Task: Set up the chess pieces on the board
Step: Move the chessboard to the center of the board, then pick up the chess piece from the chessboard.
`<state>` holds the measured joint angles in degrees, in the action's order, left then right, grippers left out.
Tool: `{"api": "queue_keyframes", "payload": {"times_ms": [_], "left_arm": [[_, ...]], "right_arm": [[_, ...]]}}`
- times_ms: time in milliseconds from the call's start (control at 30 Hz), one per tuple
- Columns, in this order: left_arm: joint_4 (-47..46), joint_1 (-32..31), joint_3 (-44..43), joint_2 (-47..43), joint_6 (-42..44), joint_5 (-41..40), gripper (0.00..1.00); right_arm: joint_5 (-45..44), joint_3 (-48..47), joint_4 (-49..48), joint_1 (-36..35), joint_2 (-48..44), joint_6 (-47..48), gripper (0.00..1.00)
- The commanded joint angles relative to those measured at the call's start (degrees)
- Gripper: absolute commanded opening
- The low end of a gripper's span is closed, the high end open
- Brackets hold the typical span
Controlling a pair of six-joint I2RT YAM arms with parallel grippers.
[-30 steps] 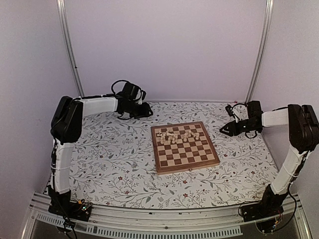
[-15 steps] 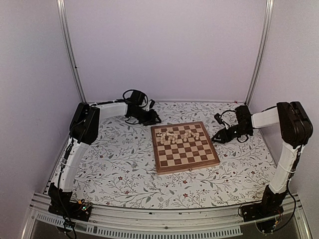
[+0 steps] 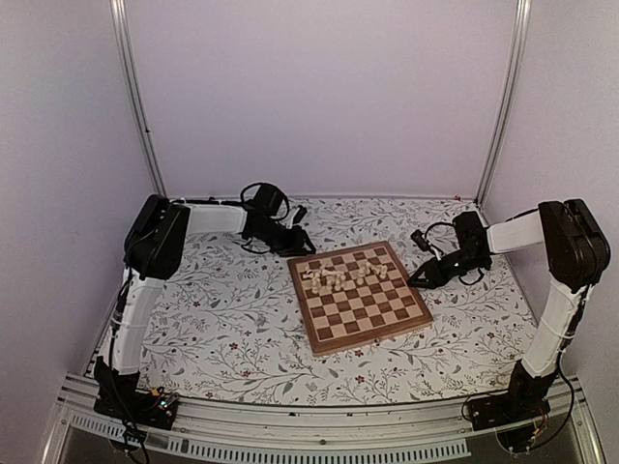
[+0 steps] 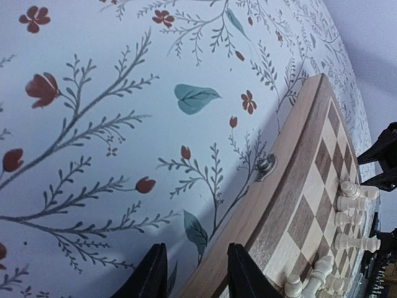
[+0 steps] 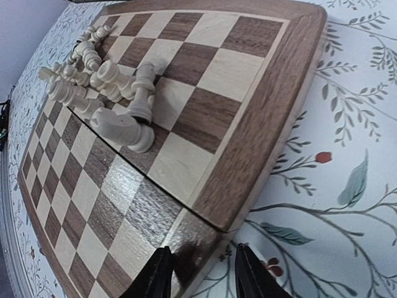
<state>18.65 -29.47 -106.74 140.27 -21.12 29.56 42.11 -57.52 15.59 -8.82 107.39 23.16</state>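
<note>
The wooden chessboard (image 3: 372, 324) lies skewed on the floral tabletop. The cream chess pieces (image 3: 343, 277) lie in a jumbled heap on its far rows, several of them toppled. My left gripper (image 3: 308, 247) is at the board's far left corner, partly open. In the left wrist view (image 4: 193, 261) one finger is over the cloth and the other over the board's border (image 4: 291, 180), with pieces (image 4: 350, 214) beyond. My right gripper (image 3: 414, 280) is at the board's right edge, partly open. In the right wrist view (image 5: 201, 264) its jaws straddle the board's rim (image 5: 260, 105), with the pieces (image 5: 111, 87) ahead.
The floral tabletop (image 3: 222, 319) spreads round the board. Lilac walls close the back and sides, with metal posts (image 3: 135, 97) in the corners. An aluminium rail (image 3: 290, 425) runs along the near edge between the arm bases.
Both arms have swung in to the board, the left to its far left corner and the right to its right edge. The board has turned slightly counter-clockwise and its near edge has shifted nearer.
</note>
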Motion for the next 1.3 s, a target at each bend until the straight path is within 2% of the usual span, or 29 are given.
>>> {"api": "queue_keyframes", "payload": {"times_ms": [0, 200, 400, 500, 600, 700, 767, 833, 900, 967, 1133, 1267], "left_arm": [[1.48, -2.16, 5.37, -1.75, 0.85, 1.24, 0.37], [0.42, -2.28, 7.49, -4.47, 1.26, -0.81, 0.37], [8.68, -1.9, 0.01, -12.36, 4.99, -11.49, 0.42], [8.88, -2.25, -1.13, -18.76, 7.56, -16.8, 0.44], [5.48, -3.42, 2.39, -25.99, 12.2, -20.91, 0.42], [0.4, -4.93, 9.34, -33.77, 16.29, -23.8, 0.47], [-5.99, -4.91, 16.89, -39.45, 16.15, -24.75, 0.6], [-15.03, -4.73, 25.15, -44.27, 15.61, -27.5, 0.78], [-20.79, -4.42, 31.85, -47.29, 16.74, -29.14, 0.86], [-20.97, -3.44, 33.71, -49.04, 16.14, -28.32, 0.87], [-20.02, -2.43, 35.12, -51.44, 13.57, -26.38, 0.79], [-18.83, -0.02, 33.35, -49.94, 9.4, -21.33, 0.75]], "right_arm": [[1.39, 3.45, 4.44, -4.34, -4.88, 2.3, 0.37], [0.47, 5.45, 5.87, -6.16, -9.86, 3.12, 0.37], [-1.69, 5.05, 10.31, -6.15, -16.01, 4.78, 0.39], [-2.82, 4.47, 11.24, -6.31, -20.5, 7.4, 0.43], [-5.99, 2.0, 11.47, -7.77, -24.04, 9.92, 0.49], [-10.44, -1.99, 12.05, -11.58, -24.46, 12.66, 0.56], [-12.77, -5.37, 13.26, -14.11, -22.52, 14.02, 0.56], [-13.62, -8.89, 14.79, -16.24, -19.2, 15.17, 0.55], [-13.61, -12.16, 15.47, -17.79, -15.93, 15.37, 0.52], [-13.38, -15.34, 16.86, -19.45, -12.06, 15.17, 0.48], [-17.5, -23.13, 22.07, -24.68, -2.9, 16.86, 0.4], [-19.51, -25.23, 23.05, -26.85, 1.74, 17.3, 0.42]]}}
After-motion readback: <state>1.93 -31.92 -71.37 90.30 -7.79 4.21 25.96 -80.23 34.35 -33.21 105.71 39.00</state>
